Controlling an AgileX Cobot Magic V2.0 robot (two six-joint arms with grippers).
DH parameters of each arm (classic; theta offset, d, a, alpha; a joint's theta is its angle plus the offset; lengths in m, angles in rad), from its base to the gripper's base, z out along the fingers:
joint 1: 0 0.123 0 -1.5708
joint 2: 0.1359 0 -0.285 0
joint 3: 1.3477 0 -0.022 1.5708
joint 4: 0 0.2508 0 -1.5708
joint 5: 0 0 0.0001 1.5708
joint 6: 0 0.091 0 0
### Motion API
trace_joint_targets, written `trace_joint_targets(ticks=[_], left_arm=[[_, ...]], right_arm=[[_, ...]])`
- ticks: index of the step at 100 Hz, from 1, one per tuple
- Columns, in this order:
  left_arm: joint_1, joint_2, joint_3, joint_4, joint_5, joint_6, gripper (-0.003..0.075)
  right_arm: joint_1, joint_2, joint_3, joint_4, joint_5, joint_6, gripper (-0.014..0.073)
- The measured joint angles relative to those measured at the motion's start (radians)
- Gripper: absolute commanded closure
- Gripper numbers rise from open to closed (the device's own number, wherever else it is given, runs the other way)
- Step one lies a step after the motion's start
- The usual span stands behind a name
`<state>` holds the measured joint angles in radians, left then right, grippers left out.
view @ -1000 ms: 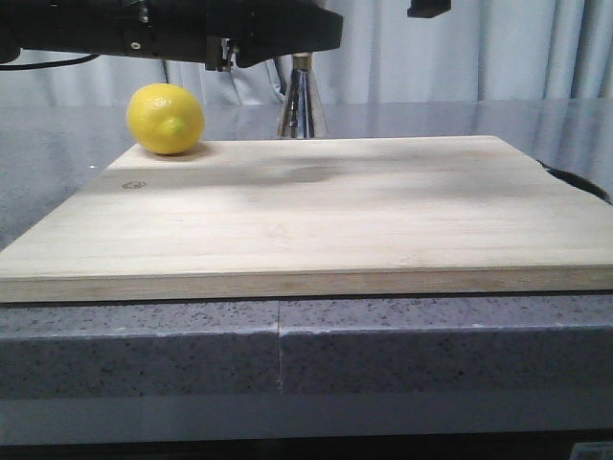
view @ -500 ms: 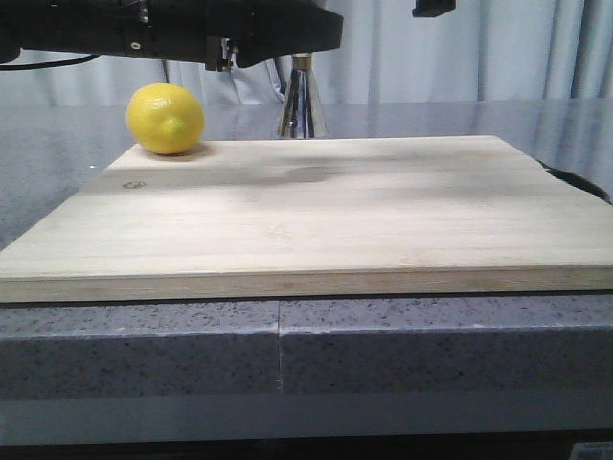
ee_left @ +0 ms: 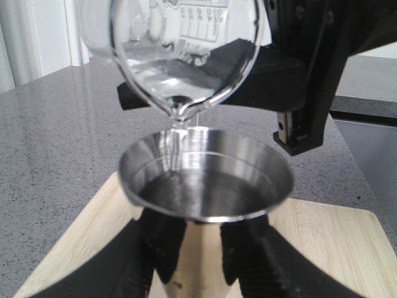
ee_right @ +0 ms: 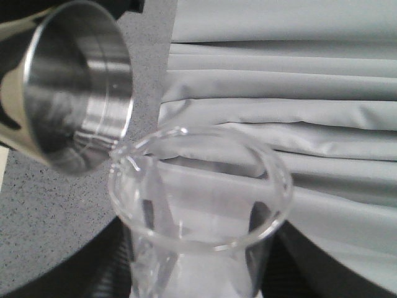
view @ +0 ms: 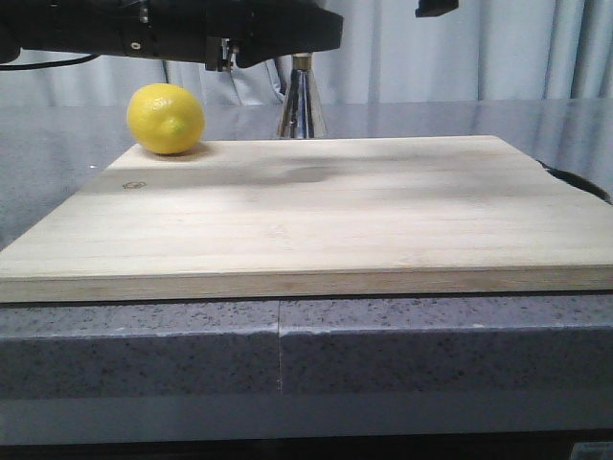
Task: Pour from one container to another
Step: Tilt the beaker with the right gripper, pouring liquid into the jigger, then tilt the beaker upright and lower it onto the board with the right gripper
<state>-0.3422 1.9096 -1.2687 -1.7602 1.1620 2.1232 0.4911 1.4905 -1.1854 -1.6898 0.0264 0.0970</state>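
Note:
In the left wrist view the clear glass beaker (ee_left: 186,56) is tipped with its lip down over the steel jigger (ee_left: 205,180). A thin stream of clear liquid (ee_left: 173,149) falls into the jigger's upper cup. My left gripper (ee_left: 198,267) is shut on the jigger's narrow middle. My right gripper (ee_right: 198,261) is shut on the beaker (ee_right: 198,205), whose lip almost touches the jigger's rim (ee_right: 74,93). From the front, only the jigger's lower cone (view: 302,105) shows, at the board's far edge under the left arm (view: 192,29). The beaker is above that frame.
A yellow lemon (view: 166,119) rests on the far left corner of the wooden cutting board (view: 306,211), which lies on the grey speckled counter (view: 287,345). Pale curtains (view: 517,48) hang behind. A piece of the right arm (view: 436,8) shows at the top.
The piece of the right arm at the top of the front view has crept slightly right and up. The left arm, jigger and lemon have not moved.

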Motion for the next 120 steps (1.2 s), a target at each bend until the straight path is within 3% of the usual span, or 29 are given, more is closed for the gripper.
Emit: trace_joint_targets(ticks=[13,38,62,74,107,120], left_arm=[[0.000,0.000,0.000,0.000,0.000,0.000,0.0461],[0.000,0.000,0.000,0.000,0.000,0.000,0.0461],[0.000,0.000,0.000,0.002,0.000,0.000,0.0461],[0.000,0.000,0.000,0.002,0.000,0.000,0.0461],[0.000,0.000,0.000,0.002,0.000,0.000,0.0461],[0.000,0.000,0.000,0.002,0.000,0.000,0.0461]], right_arm=[[0.000,0.000,0.000,0.026,0.000,0.024,0.0270],[0.000,0.000,0.000,0.133,0.004,0.286,0.0270],[-0.069,-0.007,0.000,0.179,-0.026,0.768,0.0270],[-0.139,-0.027,0.011,0.187,-0.115,0.977,0.0270],[-0.346,-0.047,0.187,0.284,-0.395,1.047,0.0270],[-0.424,-0.047,0.269,0.285,-0.524,0.976,0.0270]])
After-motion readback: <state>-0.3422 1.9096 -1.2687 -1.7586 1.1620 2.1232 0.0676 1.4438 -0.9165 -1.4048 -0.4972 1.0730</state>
